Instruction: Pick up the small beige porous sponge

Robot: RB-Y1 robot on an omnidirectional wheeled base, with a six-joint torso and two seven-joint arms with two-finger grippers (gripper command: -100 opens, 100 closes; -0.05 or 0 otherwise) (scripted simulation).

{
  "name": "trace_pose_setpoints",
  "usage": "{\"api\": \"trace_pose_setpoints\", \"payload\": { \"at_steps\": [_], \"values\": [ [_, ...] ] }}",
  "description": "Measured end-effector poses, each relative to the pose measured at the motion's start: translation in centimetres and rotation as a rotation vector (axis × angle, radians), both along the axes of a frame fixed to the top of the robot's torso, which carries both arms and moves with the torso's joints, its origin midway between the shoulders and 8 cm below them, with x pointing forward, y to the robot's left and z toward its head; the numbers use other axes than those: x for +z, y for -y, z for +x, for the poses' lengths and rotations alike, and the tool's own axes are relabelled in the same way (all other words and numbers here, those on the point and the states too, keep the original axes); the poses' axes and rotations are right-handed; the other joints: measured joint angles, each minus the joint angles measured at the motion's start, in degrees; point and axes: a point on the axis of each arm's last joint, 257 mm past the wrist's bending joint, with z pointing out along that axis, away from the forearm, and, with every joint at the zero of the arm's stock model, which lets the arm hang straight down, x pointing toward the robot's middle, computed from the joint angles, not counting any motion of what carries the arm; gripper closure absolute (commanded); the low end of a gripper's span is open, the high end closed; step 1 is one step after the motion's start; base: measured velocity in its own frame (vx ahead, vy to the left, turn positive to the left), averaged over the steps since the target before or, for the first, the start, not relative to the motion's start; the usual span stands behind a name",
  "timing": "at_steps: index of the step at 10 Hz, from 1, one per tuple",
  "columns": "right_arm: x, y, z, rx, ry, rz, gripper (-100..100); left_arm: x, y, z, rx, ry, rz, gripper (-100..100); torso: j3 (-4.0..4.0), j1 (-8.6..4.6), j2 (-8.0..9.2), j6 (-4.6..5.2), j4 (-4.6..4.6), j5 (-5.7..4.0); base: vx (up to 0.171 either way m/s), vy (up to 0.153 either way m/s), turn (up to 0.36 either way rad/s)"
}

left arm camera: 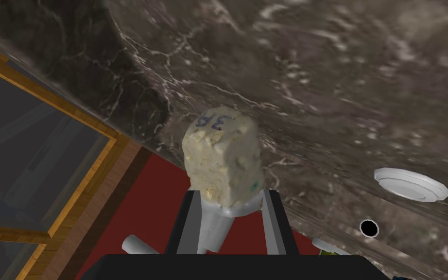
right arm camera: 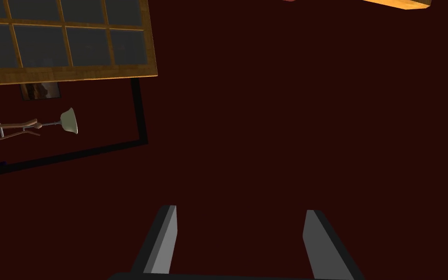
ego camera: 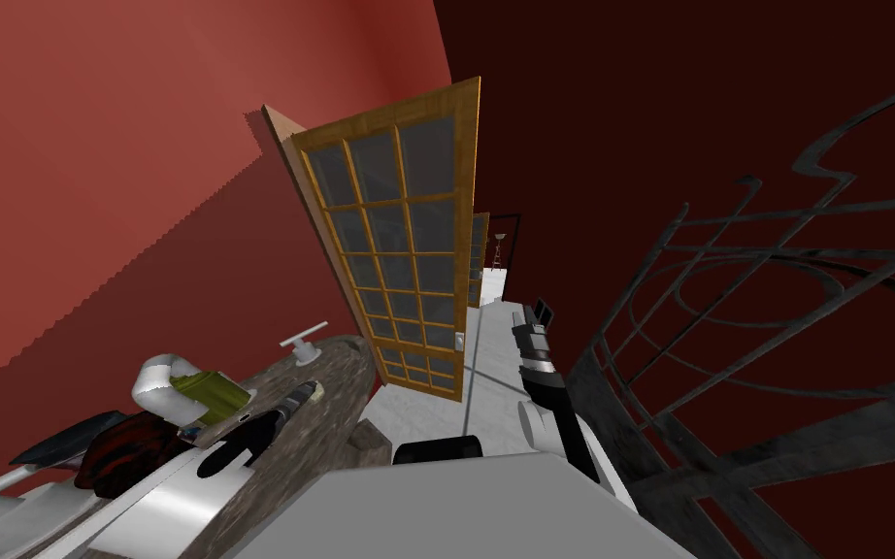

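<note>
L gripper (left arm camera: 230,194) clenched on beige sponge (left arm camera: 222,155), held betw. its fingers over the marble counter (left arm camera: 339,87). R gripper (right arm camera: 241,210) was off the counter, fingers spread wide.

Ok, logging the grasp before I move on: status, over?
Left gripper shut on beige sponge, marble counter beyond it. Right gripper open, holding nothing. White disc on the counter, apart from the sponge.
</note>
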Motion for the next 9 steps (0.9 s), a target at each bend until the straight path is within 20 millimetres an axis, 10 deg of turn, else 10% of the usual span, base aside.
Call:
{"api": "trace_pose_setpoints", "payload": {
  "at_steps": [8, 9],
  "values": [
    [0.0, 0.0, 0.0, 0.0, 0.0, 0.0, 0, 0.3, 5.1, -5.1, -0.095, -0.063, -0.073, 100, 0.29, 0.35, 0.49, -0.1, 0.11, 0.07, 0.048, -0.027, 0.032],
    [0.0, 0.0, 0.0, 0.0, 0.0, 0.0, 0, 0.3, 5.2, -5.2, -0.096, -0.064, -0.073, 0, 0.28, 0.36, 0.47, -0.08, 0.11, 0.08, 0.0, 0.0, 0.0]
  ]
}}
